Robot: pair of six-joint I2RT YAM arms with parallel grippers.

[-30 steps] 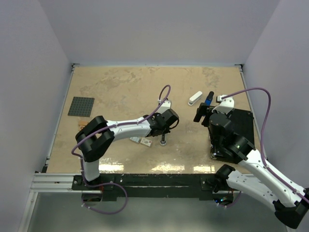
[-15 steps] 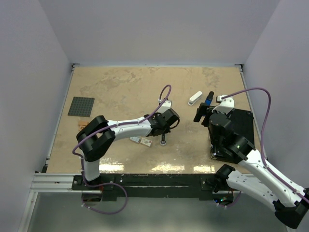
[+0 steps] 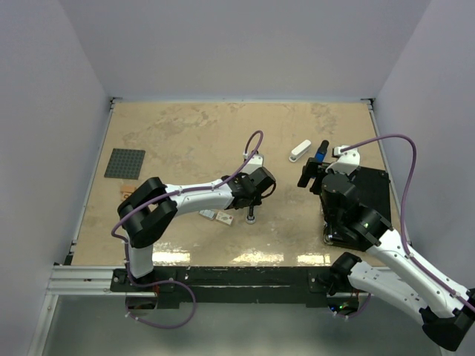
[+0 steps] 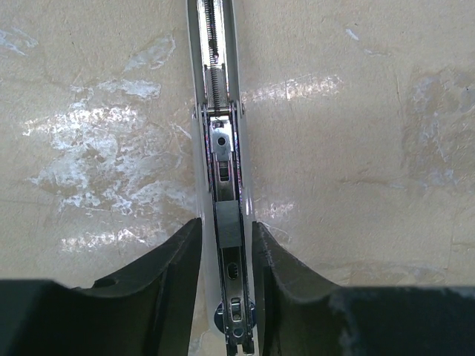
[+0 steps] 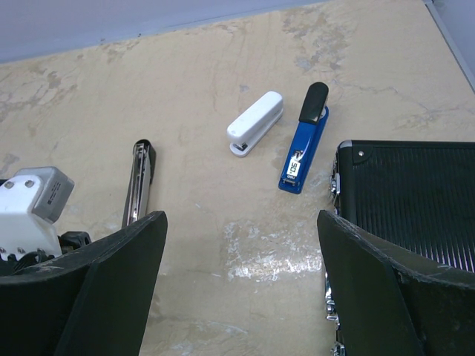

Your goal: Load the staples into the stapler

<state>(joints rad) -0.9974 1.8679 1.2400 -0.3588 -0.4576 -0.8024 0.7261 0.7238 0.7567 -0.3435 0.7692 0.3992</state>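
Stapler rail point(image 4: 223, 148) between left fingers point(image 4: 167, 278), grip unclear, right fingers point(image 5: 119, 282) spread, white stapler point(image 5: 256, 122), blue stapler point(image 5: 304, 137) beyond

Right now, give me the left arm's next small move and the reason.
Probably lift the left gripper straight up: its fingers straddle the open stapler, and a grey strip already seems to lie inside it, so staying risks knocking that strip loose.

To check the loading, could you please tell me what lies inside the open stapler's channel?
The stapler channel shows a coiled spring, a metal slider and a grey strip, possibly staples. The left gripper covers its lower sides.
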